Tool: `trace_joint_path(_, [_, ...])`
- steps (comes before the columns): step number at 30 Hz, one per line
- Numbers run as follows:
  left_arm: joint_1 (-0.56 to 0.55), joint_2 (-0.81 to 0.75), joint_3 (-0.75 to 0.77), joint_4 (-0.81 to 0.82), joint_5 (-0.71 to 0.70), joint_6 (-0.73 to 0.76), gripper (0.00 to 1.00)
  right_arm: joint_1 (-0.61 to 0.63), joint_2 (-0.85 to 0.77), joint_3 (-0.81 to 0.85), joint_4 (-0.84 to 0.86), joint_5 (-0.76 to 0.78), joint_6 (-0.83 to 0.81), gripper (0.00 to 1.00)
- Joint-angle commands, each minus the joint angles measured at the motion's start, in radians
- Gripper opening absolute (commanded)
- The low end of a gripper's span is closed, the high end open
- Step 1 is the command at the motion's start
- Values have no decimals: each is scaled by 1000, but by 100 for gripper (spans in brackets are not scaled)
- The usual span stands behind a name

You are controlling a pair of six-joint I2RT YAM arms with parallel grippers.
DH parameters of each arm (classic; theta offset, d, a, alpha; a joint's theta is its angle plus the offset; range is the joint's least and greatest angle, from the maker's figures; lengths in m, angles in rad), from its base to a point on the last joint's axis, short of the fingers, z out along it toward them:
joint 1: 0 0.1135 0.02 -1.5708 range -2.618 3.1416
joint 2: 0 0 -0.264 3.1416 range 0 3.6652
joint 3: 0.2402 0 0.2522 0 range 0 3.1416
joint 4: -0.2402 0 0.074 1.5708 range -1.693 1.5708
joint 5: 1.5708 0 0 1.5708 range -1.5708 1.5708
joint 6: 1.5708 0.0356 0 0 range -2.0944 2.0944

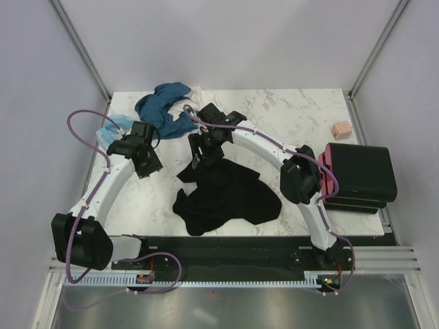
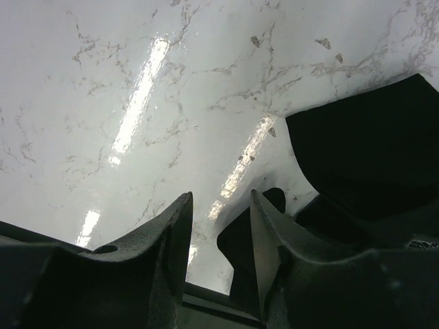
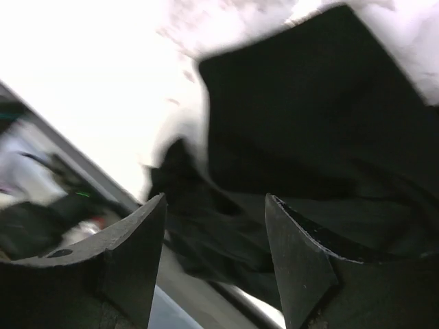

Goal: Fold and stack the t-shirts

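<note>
Looking L to R: a light blue t-shirt (image 1: 104, 135) lies bunched at the left edge of the tabletop (image 1: 288, 116), partly under the left arm. The left pincer (image 2: 221, 199) hangs over bare tabletop, about half open, w/ nothing in it. At the back a teal-blue t-shirt (image 1: 161, 108) sits in a heap. The right pincer (image 3: 216, 199) is about two-thirds open, empty too, over the back edge of a crumpled black t-shirt (image 1: 226, 195) in the middle. It doesn't touch the cloth, though that view's blurry. Far right is a stack (image 1: 360, 175) of folded t-shirts, black on top, pink peeking out under. A small pinkish block (image 1: 341, 128) sits just behind it.
</note>
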Motion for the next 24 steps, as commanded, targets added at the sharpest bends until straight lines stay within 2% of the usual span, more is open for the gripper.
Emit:
trace_joint_path(1, [12,-46,-29,26,12,24,47,4,-49,-98,-116,155,-358,67])
trace_joint_path(7, [21,-80,-34,7,24,49,47,43,-71,-144,-47,311,-487,69])
trace_joint_path(14, [21,-85,-35,-33,26,47,47,128,-57,-41,-44,430,-559,70])
trace_joint_path(24, [21,-110,-68,-37,46,23,46,176,-34,-67,-21,373,-584,72])
